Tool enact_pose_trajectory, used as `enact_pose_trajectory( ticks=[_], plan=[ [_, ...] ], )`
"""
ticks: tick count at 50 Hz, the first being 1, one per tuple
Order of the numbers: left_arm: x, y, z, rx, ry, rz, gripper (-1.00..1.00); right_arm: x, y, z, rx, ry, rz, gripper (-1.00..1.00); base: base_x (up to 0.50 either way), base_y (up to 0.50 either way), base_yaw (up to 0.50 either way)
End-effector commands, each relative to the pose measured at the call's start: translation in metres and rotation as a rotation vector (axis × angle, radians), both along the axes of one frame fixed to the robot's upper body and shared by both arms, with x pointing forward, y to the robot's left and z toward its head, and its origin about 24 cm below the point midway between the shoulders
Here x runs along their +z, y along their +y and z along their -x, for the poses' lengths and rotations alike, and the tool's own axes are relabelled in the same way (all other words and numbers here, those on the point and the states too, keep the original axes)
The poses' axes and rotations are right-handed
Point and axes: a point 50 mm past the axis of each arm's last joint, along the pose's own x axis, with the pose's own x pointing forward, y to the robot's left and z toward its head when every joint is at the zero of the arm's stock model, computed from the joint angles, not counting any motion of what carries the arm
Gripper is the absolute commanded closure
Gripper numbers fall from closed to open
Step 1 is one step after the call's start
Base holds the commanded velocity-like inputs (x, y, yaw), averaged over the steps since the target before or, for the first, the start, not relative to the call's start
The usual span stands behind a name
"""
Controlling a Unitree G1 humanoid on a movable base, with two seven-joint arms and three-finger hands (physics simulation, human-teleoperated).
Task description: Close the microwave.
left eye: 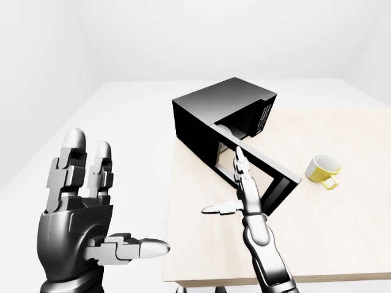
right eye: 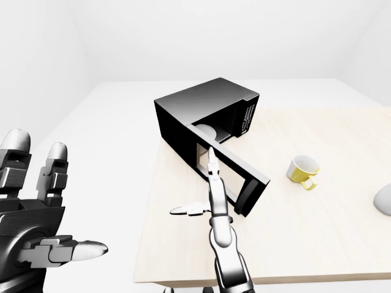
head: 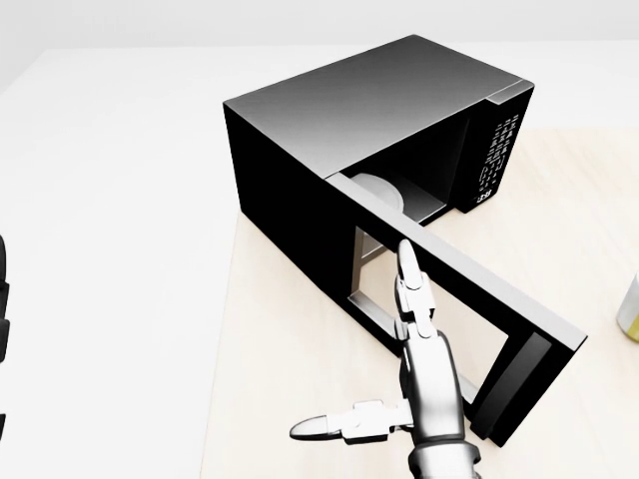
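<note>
A black microwave stands on a light wooden table, near its left edge. Its door is swung wide open toward the bottom right of the head view, and a white turntable plate shows inside. My right hand is open, with straight fingers lying against the door's outer face near the window and the thumb spread out to the left. My left hand is open and raised at the left of the left-eye view, off the table and far from the microwave.
A yellow cup stands on the table to the right of the open door. A grey rounded object shows at the right edge of the right-eye view. The table's left edge runs just left of the microwave, with white floor beyond it.
</note>
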Motion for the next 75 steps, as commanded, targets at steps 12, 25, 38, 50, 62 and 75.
enact_pose_trajectory(
  ticks=[12, 25, 38, 50, 62, 75],
  plan=[
    [0.001, 0.001, 0.000, 0.002, -0.004, 0.001, -1.00, 0.003, 0.001, -0.015, -0.015, -0.012, 0.006, -1.00, 0.00, 0.00, 0.00],
    [-0.001, 0.003, 0.000, 0.006, 0.019, 0.001, -1.00, 0.001, 0.002, -0.023, -0.020, 0.000, 0.002, -1.00, 0.00, 0.00, 0.00],
    [0.000, 0.004, 0.001, 0.009, 0.015, 0.000, -1.00, 0.007, -0.003, -0.036, -0.045, -0.015, -0.003, -1.00, 0.00, 0.00, 0.00],
    [-0.001, 0.003, 0.001, 0.009, 0.018, -0.002, -1.00, 0.018, -0.008, -0.053, -0.065, -0.047, -0.008, -1.00, 0.00, 0.00, 0.00],
    [-0.001, 0.002, 0.001, 0.007, 0.020, -0.003, -1.00, 0.024, -0.014, -0.069, -0.087, -0.054, -0.005, -1.00, 0.00, 0.00, 0.00],
    [-0.001, 0.002, 0.001, 0.006, 0.019, -0.002, -1.00, 0.031, -0.015, -0.094, -0.100, -0.036, -0.013, -1.00, 0.00, 0.00, 0.00]
  ],
)
